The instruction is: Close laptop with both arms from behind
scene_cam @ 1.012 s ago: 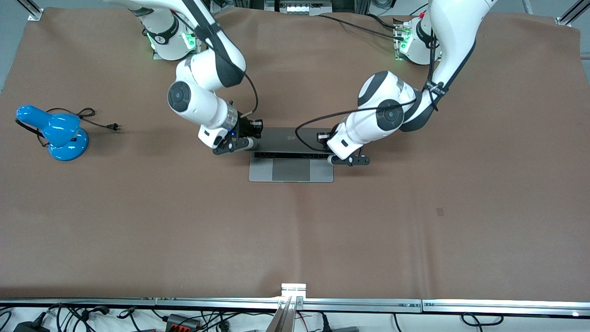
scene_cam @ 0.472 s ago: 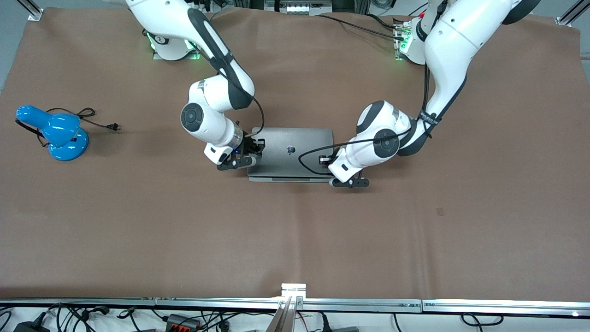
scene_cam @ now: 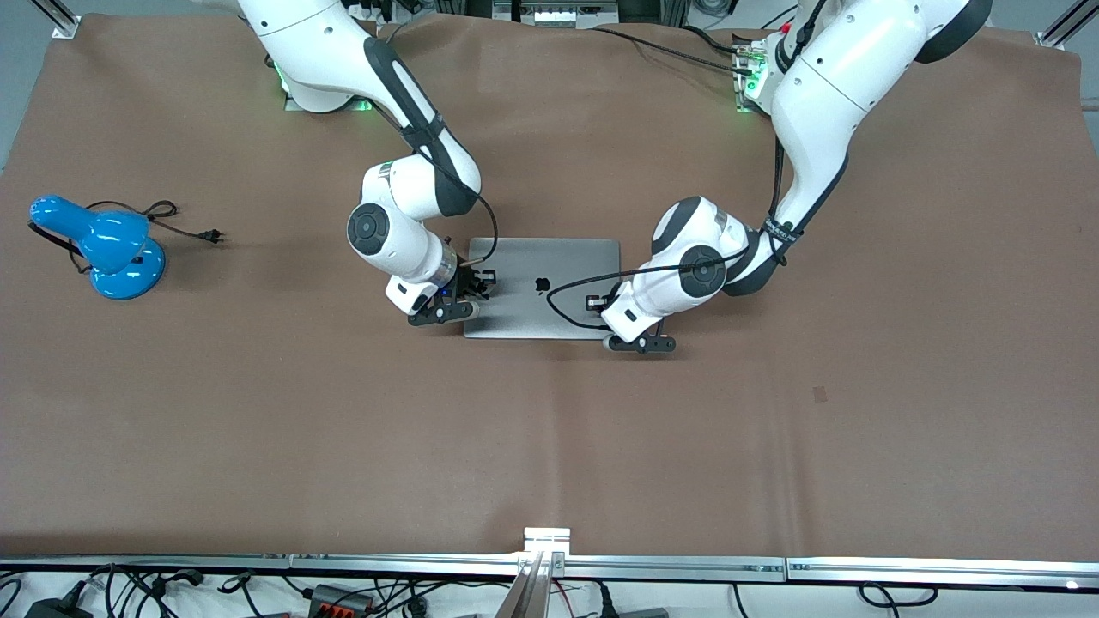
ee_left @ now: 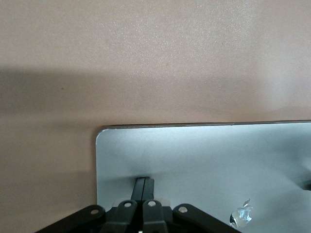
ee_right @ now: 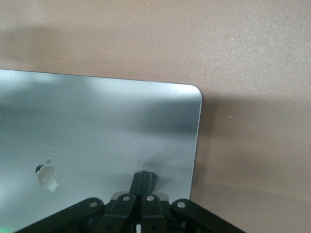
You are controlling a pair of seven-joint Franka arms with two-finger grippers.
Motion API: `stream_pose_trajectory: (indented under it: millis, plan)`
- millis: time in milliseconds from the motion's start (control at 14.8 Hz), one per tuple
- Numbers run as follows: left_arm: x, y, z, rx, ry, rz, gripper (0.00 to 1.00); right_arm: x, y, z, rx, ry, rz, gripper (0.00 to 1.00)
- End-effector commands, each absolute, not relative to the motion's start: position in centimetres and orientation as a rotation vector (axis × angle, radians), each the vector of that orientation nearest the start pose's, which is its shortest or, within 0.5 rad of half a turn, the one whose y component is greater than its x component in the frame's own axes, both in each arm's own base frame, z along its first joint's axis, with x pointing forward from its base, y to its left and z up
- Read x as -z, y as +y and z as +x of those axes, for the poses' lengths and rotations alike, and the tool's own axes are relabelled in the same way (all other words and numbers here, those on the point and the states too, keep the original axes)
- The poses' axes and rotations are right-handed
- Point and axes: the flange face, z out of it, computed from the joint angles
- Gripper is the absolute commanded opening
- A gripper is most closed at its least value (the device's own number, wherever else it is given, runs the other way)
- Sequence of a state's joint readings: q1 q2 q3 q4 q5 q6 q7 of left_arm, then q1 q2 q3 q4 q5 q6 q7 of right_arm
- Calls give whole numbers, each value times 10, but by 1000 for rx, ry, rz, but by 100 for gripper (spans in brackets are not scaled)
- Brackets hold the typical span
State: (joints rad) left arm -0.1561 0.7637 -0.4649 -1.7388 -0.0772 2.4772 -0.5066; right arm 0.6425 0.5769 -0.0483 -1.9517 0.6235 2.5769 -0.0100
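The silver-grey laptop lies shut and flat on the brown mat, with the black apple logo up. My right gripper is shut and empty. Its tips rest on the lid near the corner nearest the front camera at the right arm's end. In the right wrist view its closed fingertips touch the lid. My left gripper is shut and empty on the lid's matching corner at the left arm's end. In the left wrist view its fingertips press the lid.
A blue desk lamp with a black cord and plug lies toward the right arm's end of the table. A metal rail runs along the table edge nearest the front camera. A black cable loops from the left wrist over the lid.
The lid has come down from partly open to flat on the base. Both grippers moved with it toward the front camera and lower.
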Motion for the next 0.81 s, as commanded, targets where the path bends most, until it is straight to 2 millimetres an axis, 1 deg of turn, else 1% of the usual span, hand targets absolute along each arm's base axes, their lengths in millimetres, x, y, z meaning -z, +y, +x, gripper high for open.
stream_pose_trajectory:
  millis: [0, 270, 405, 540, 607, 675, 742]
  plan:
    - [-173, -369, 568, -234, -103, -3449, 0, -174, 346, 524, -18, -150, -2826, 0]
    - [-178, -369, 569, -233, -109, -3447, 0, -179, 346, 527, -7, -143, -2821, 0]
    - [-181, -368, 570, -230, -112, -3447, 0, -190, 342, 532, 11, -130, -2815, 0]
    - [-205, -362, 575, -222, -113, -3436, 0, -214, 331, 543, 39, -117, -2810, 0]
    - [-220, -360, 576, -229, -98, -3424, 0, -227, 324, 549, 39, -110, -2807, 0]
    - [-238, -352, 579, -228, -99, -3411, 0, -240, 317, 555, 36, -109, -2806, 0]
    - [-255, -337, 585, -231, -123, -3396, 0, -254, 305, 564, 23, -124, -2820, 0]
